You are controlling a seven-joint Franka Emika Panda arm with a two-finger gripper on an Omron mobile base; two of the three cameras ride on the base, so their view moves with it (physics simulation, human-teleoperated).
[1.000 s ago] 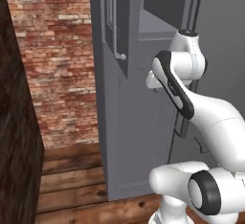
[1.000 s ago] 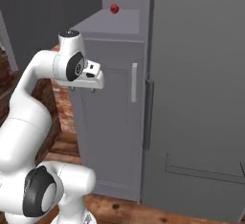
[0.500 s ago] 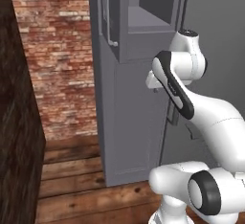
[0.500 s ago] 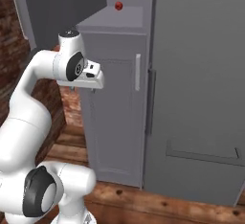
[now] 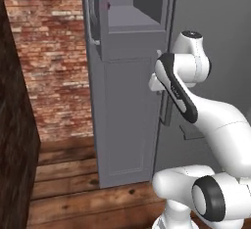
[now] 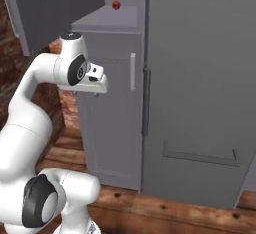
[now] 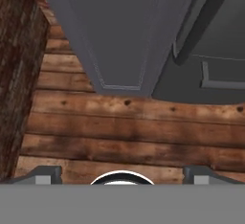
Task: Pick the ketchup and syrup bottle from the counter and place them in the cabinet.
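Observation:
The ketchup (image 6: 116,5) shows as a small red thing standing far back on the inner shelf of the cabinet (image 6: 112,128), whose upper door (image 6: 50,8) hangs open to the left. My gripper (image 7: 123,175) points down at the wooden floor in front of the cabinet's lower door (image 7: 119,36). Its fingertips (image 7: 45,174) stand wide apart, open, with nothing between them. In the right base view the gripper (image 6: 92,85) hovers at mid-height, left of the cabinet's lower door. The syrup bottle and the counter are out of view.
A wide flat grey fridge (image 6: 200,78) stands right of the cabinet. A brick wall (image 5: 54,52) runs behind on the left, with a dark wall (image 5: 14,140) close at the left edge. Plank floor (image 7: 134,127) lies below.
The whole picture has shifted in both base views, so the camera has moved with the base. The arm keeps its pose and the gripper stays open.

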